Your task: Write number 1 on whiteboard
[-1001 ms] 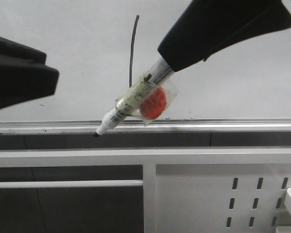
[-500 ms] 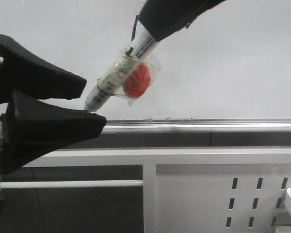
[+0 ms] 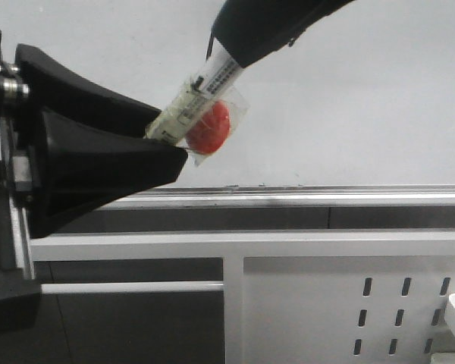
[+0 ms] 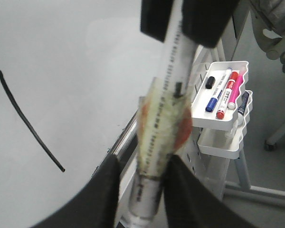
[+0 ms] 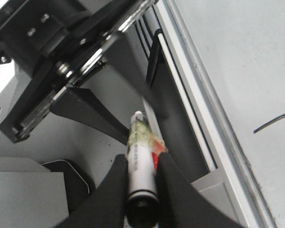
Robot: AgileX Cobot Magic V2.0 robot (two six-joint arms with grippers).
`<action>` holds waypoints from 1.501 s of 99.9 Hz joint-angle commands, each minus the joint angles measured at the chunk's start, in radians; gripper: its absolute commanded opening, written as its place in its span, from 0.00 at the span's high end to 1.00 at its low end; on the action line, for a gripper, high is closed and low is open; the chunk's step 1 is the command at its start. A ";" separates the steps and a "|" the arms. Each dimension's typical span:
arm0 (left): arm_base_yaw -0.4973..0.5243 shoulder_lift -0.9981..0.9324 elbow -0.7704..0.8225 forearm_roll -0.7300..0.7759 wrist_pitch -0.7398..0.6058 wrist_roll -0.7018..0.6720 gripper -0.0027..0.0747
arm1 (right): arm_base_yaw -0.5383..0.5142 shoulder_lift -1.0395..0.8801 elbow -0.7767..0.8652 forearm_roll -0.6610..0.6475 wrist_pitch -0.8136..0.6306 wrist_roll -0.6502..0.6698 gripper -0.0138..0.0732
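I see my right black tool point(image 3: 235, 57) gripping a white taped marker point(image 3: 193, 102) with a red disc point(image 3: 209, 129), tilted down-left before the glossy white-grey whiteboard point(image 3: 364, 98). Its tip sits between the spread fingers point(image 3: 106, 171) of my left tool point(image 3: 171, 144), above the silver rail point(image 3: 326, 195).

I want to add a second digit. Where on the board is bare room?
The whiteboard is bare right of the marker, above the tray rail. It is crowded left, where both grippers' fingers meet around the marker, by the number 1.
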State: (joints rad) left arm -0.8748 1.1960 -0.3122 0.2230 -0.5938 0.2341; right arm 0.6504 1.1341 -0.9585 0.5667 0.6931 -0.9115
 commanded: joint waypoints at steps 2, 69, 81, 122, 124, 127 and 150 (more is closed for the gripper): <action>0.001 -0.013 -0.031 0.013 -0.095 -0.003 0.99 | 0.000 -0.009 -0.033 0.024 -0.029 -0.002 0.92; 0.001 -0.013 -0.031 0.022 -0.076 -0.004 0.99 | 0.000 -0.009 -0.033 0.045 -0.035 0.000 0.91; 0.001 -0.013 -0.031 0.022 -0.071 -0.007 0.99 | 0.000 -0.009 -0.033 0.045 -0.033 0.000 0.71; 0.001 -0.013 0.023 -0.234 -0.096 -0.015 0.99 | -0.027 -0.188 -0.033 0.014 -0.078 0.015 0.42; 0.001 -0.013 0.029 -0.258 -0.112 -0.015 0.99 | -0.035 -0.207 -0.033 0.014 -0.076 0.015 0.43; 0.001 -0.013 0.038 -0.311 -0.141 -0.015 0.99 | -0.046 -0.231 -0.031 0.011 -0.071 0.015 0.46; 0.001 -0.013 0.080 -0.540 -0.319 -0.015 0.99 | -0.147 -0.356 -0.029 -0.013 0.023 0.050 0.91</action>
State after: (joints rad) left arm -0.8748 1.1971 -0.2190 -0.2094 -0.7799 0.2305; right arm 0.5421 0.8137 -0.9605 0.5473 0.7336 -0.8865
